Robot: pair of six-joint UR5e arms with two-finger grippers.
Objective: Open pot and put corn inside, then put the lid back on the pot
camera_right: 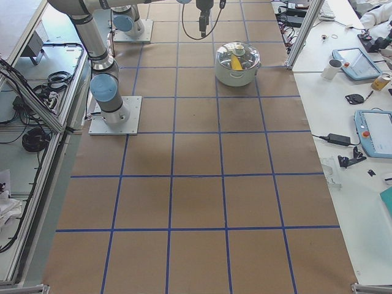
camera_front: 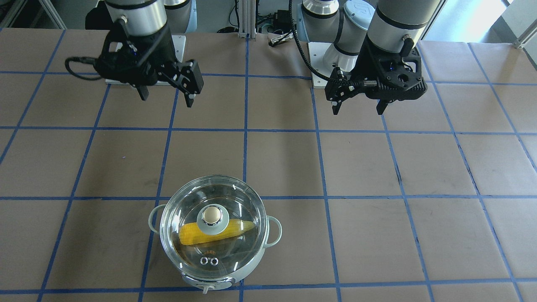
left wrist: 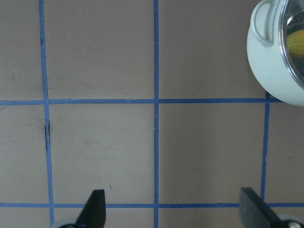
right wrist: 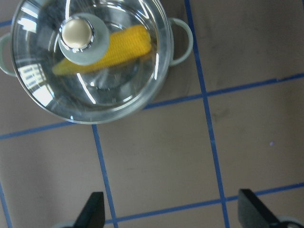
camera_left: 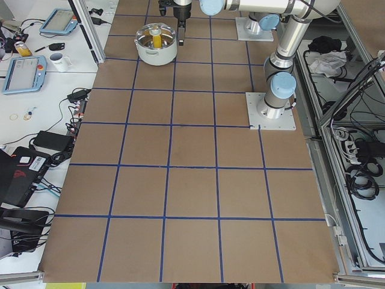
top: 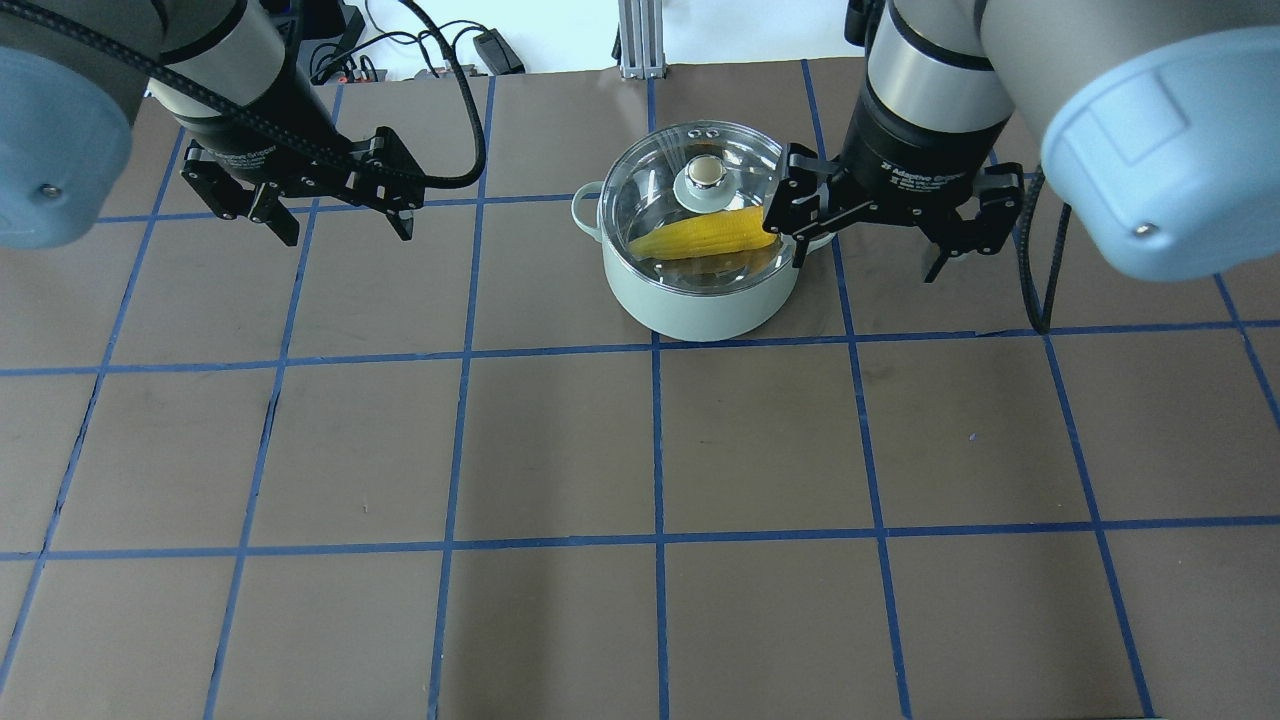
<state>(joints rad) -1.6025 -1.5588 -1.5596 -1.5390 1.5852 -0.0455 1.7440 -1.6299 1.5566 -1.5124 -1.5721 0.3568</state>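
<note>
The pale mint pot (top: pixel 700 305) stands on the table with the clear glass lid (top: pixel 650 185) seated on it. The yellow corn (top: pixel 700 238) lies inside, visible through the glass. In the front view the lid (camera_front: pixel 188 209) covers the corn (camera_front: pixel 197 233). My left gripper (top: pixel 348 232) is open and empty, raised well left of the pot (left wrist: pixel 270 61). My right gripper (top: pixel 864 265) is open and empty, raised just right of the pot. In its wrist view the lid (right wrist: pixel 118 85) and corn (right wrist: pixel 126 45) show above the open fingers.
Brown paper with a blue tape grid (top: pixel 655 450) covers the table. Both arm bases (camera_front: pixel 323 63) stand on the robot's side. Side benches with tablets (camera_right: pixel 373 131) and a mug (camera_right: pixel 334 67) lie beyond an aluminium post (camera_right: pixel 300 37).
</note>
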